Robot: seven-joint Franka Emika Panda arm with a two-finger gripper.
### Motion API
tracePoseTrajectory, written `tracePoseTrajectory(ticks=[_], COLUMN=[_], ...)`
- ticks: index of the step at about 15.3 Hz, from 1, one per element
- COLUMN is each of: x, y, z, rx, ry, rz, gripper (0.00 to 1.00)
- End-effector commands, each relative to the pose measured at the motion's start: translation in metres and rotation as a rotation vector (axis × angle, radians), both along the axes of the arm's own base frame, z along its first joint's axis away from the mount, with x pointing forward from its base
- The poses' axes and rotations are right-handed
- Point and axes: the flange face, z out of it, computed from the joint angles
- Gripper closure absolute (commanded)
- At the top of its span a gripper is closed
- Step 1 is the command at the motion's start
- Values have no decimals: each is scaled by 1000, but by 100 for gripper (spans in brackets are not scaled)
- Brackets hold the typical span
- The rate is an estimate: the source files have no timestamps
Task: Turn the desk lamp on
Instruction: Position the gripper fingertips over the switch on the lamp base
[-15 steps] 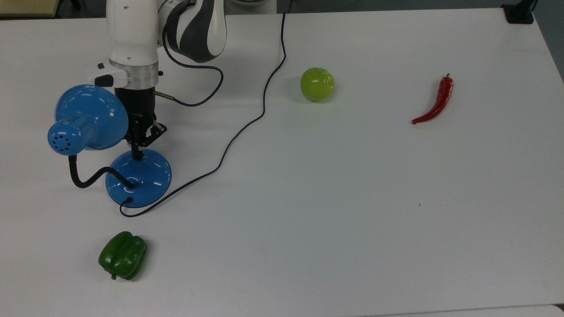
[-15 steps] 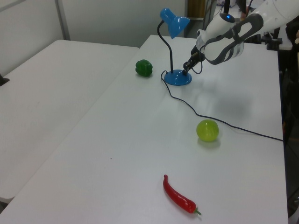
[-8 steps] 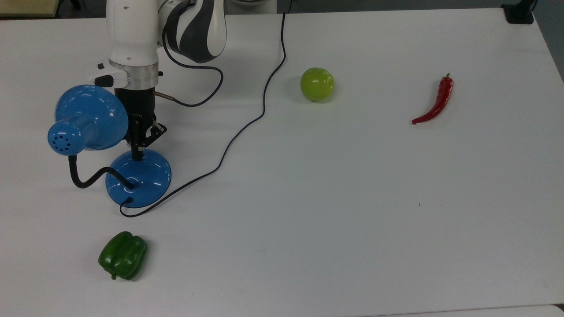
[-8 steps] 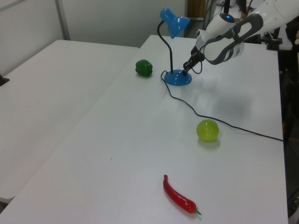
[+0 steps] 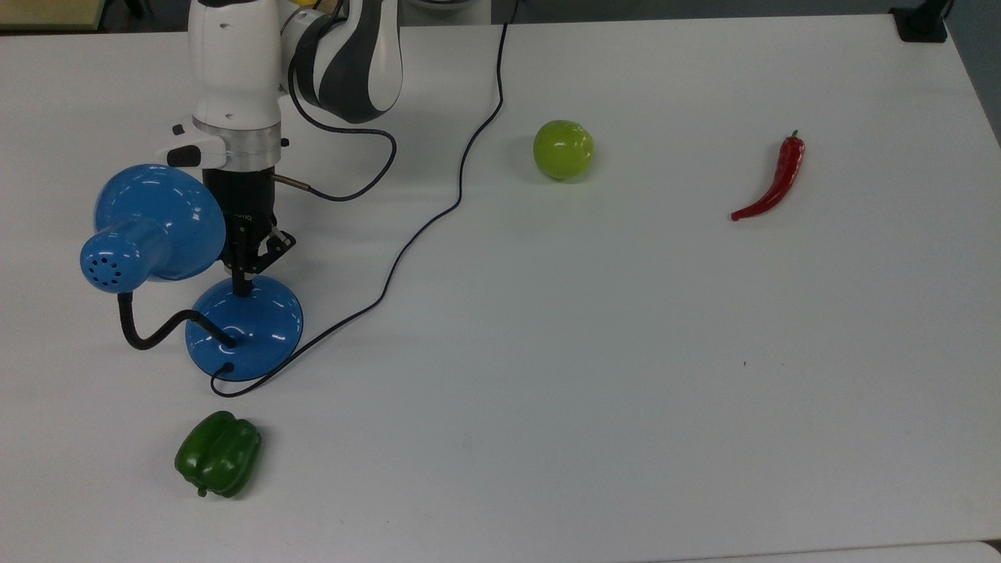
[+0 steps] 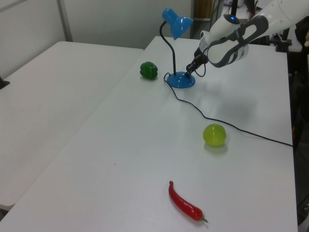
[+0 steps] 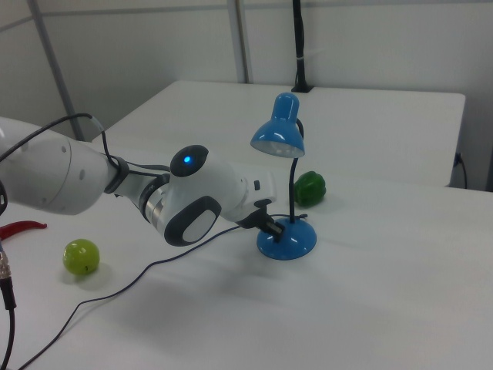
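Blue desk lamp (image 5: 244, 328) standing on the white table (image 5: 626, 352) at the top view's left, shade (image 5: 160, 221) bent over on a black gooseneck (image 5: 148, 332), round base just below the arm. Black cord (image 5: 422, 227) running from the base across the table toward the top edge of the top view. Gripper (image 5: 242, 288) pointing down onto the upper edge of the lamp's base, tip touching the blue dome; fingers together, with nothing between them. In the left view, gripper (image 6: 189, 71) pressed against the base's right side; in the right view, gripper (image 7: 275, 228) meeting the base from the right view's left. Green bell pepper (image 5: 218, 454) near the lamp, below it in the top view. Green apple (image 5: 563, 148) well apart toward the middle. Red chili (image 5: 774, 178) far off at the top view's right
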Motion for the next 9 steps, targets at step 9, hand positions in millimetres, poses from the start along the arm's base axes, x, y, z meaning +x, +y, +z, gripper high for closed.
tracePoseTrajectory(ticks=[9], x=[35], y=[0], z=[11], rx=[90], ry=[139], rz=[39], gripper=[100])
